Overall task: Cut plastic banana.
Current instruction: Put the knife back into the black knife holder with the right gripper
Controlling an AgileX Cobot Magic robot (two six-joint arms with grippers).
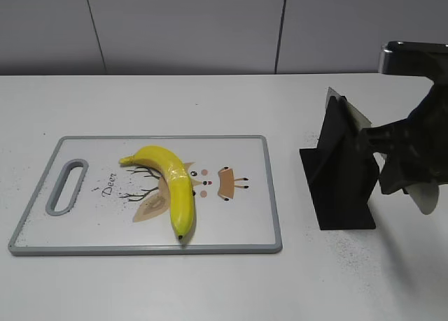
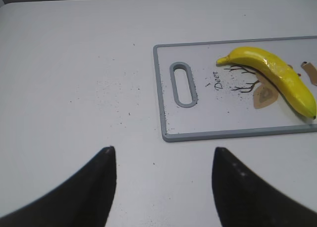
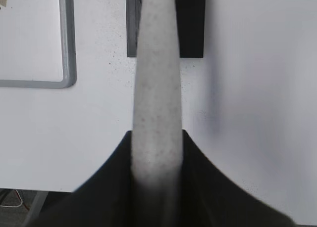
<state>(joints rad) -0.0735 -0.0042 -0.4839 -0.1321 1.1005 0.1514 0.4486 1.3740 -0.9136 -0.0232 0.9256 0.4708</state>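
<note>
The plastic banana [image 1: 175, 182] is glossy yellow and lies curved on the white cutting board [image 1: 241, 216], dark tip toward the front edge. It also shows in the left wrist view [image 2: 277, 76], on the board [image 2: 208, 119]. My right gripper [image 1: 402, 167] is shut on the pale speckled handle of a knife [image 3: 156, 78], right of the board; the knife's blade [image 1: 353, 115] is at the black stand [image 1: 339, 184]. My left gripper [image 2: 162, 153] is open and empty over bare table, left of the board's handle slot [image 2: 183, 83].
The black knife stand also shows in the right wrist view [image 3: 190, 24], with the board's grey corner [image 3: 67, 64] to its left. A grey wall runs behind the table. Fine dark specks dot the white tabletop [image 1: 210, 286].
</note>
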